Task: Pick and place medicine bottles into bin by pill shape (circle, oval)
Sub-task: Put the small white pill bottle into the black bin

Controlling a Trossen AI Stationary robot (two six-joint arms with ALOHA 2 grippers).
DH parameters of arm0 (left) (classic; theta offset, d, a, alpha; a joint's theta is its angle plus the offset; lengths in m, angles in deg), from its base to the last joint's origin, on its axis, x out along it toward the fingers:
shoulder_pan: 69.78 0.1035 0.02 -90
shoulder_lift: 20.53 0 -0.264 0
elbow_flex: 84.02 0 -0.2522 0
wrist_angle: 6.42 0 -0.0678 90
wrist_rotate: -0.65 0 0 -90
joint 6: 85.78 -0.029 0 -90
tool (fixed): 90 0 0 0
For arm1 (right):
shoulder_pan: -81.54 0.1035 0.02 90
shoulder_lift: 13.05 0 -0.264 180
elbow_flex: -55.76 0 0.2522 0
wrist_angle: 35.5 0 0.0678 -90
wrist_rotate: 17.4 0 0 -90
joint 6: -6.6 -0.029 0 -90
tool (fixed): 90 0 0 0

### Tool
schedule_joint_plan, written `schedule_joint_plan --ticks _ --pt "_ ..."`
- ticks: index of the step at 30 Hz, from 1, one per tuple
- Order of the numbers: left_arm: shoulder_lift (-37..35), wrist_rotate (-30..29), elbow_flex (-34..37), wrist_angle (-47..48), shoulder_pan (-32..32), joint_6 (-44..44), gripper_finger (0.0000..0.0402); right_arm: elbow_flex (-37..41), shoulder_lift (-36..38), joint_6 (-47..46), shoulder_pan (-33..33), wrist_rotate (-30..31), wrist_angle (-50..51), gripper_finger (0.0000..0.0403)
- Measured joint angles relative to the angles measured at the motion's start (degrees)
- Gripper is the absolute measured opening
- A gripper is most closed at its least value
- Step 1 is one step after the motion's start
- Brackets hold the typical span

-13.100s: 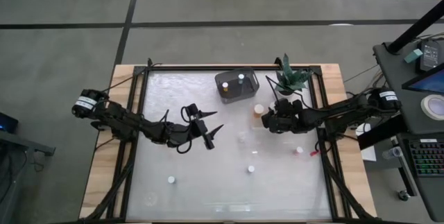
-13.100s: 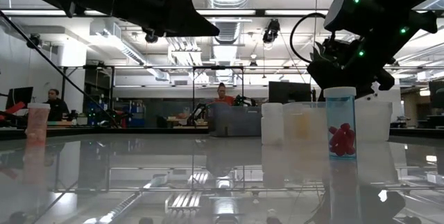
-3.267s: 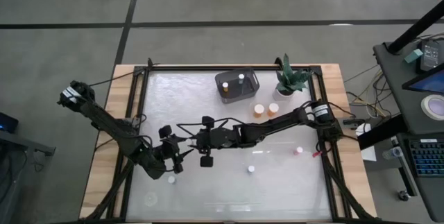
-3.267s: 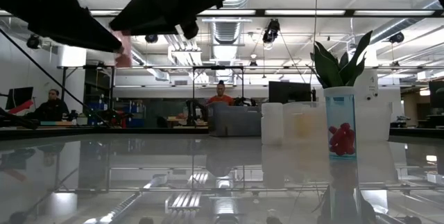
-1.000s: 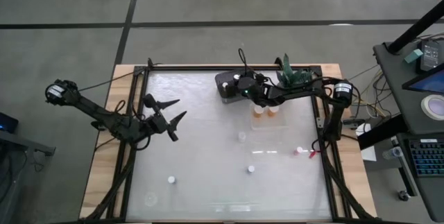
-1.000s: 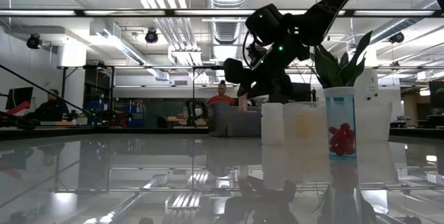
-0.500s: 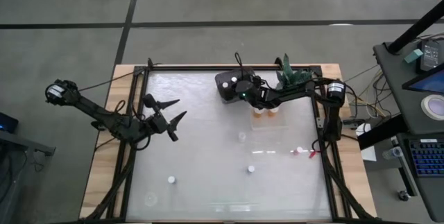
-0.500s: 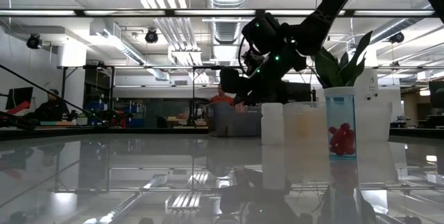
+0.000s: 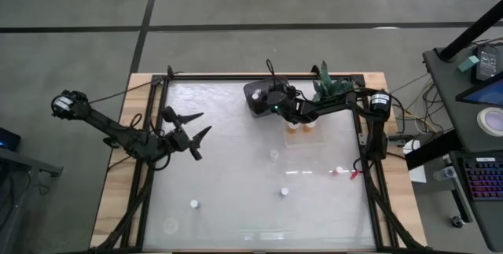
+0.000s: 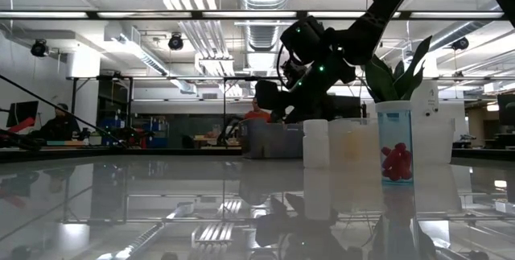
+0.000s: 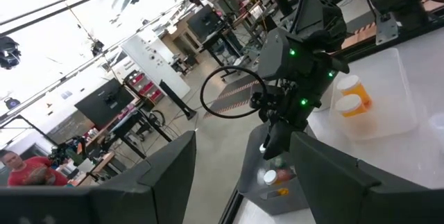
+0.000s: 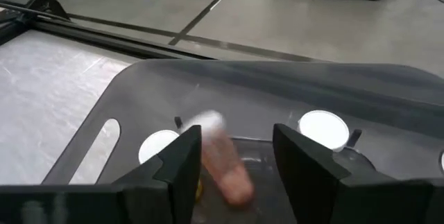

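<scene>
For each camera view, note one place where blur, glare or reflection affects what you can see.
Right wrist view: the orange bottle between the right gripper's fingers is smeared by motion blur above the bin. Low view: the glossy table mirrors ceiling lights and bottles. High view: glare patches whiten the tabletop. Left wrist view: bright ceiling lights wash out the background.

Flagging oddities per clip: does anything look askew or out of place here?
One thing: an orange bottle is tilted and blurred between the right pincer's parted fingers over the grey bin, apparently just dropped. Other bottles stand upright.
</scene>
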Motion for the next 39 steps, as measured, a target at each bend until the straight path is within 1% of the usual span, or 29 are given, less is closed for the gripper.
schedule_joint_plan --ticks 5,12,17,21,27,30,34,39 --pt "0.00 -0.01 0.00 -0.02 0.00 0.02 0.0219 0.00 0.00 -0.01 0.00 0.00 0.01 0.0194" --pt "0.13 -0.02 0.00 -0.02 0.00 0.04 0.0219 0.00 1.24 2.12 1.15 -0.55 0.02 0.0194" --pt "0.13 0.00 -0.02 -0.32 0.00 0.08 0.0219 0.00 4.32 6.80 3.50 -0.58 0.34 0.0193" --pt "0.13 0.01 -0.02 -0.30 0.00 0.22 0.0219 0.00 8.16 11.84 6.40 -0.66 1.78 0.0194" --pt "0.13 0.01 -0.02 -1.22 0.00 0.46 0.0219 0.00 14.67 18.62 13.03 -0.94 9.41 0.0194" --pt "0.13 0.01 -0.02 -1.46 0.00 1.03 0.0219 0.00 17.69 21.41 17.13 -1.18 15.24 0.0194" --pt "0.27 0.01 -0.03 -1.48 0.00 2.57 0.0219 0.00 20.85 22.41 22.71 -1.50 23.95 0.0194" --pt "1.61 0.01 -0.02 -1.56 0.00 6.43 0.0219 0.05 22.37 21.58 28.39 -7.14 33.91 0.0194"
